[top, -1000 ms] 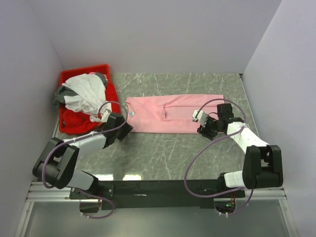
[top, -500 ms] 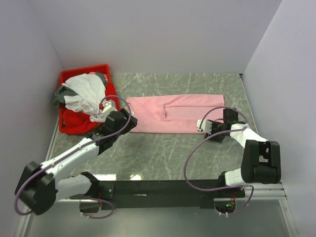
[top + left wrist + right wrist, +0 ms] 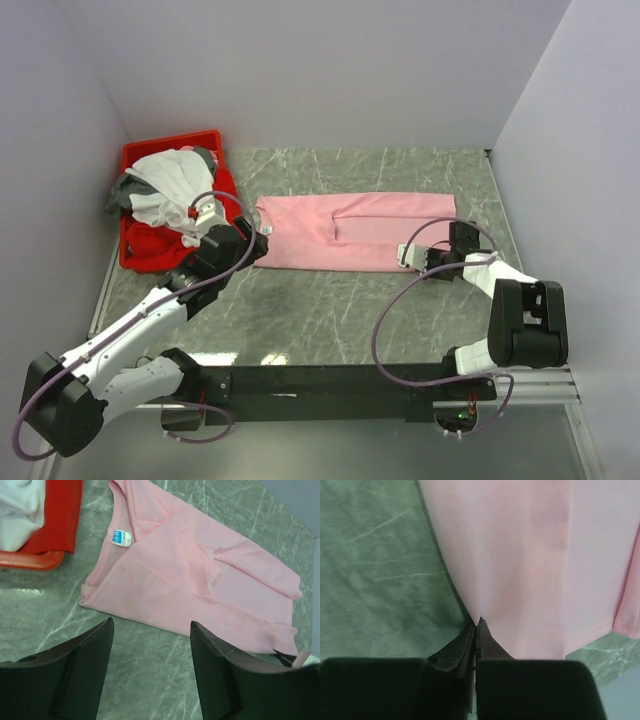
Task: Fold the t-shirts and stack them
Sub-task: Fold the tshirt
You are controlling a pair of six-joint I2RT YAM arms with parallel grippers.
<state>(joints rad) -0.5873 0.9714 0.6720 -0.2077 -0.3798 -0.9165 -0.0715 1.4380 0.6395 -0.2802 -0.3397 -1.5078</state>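
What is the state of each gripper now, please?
The left gripper is open and holds nothing, above the pink shirt.
The right gripper is closed on the pink shirt's edge.

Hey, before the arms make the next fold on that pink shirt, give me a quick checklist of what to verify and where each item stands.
1. Right end effector shut on the near edge of the pink t-shirt: ok.
2. Left end effector gripping the collar end: not ok; jaws open, nothing between them.
3. How much cloth the right pinch holds: cannot tell.
4. Shirt lies flat as a long strip: ok, with one small wrinkle mid-length.
5. Red bin apart from the shirt: ok.
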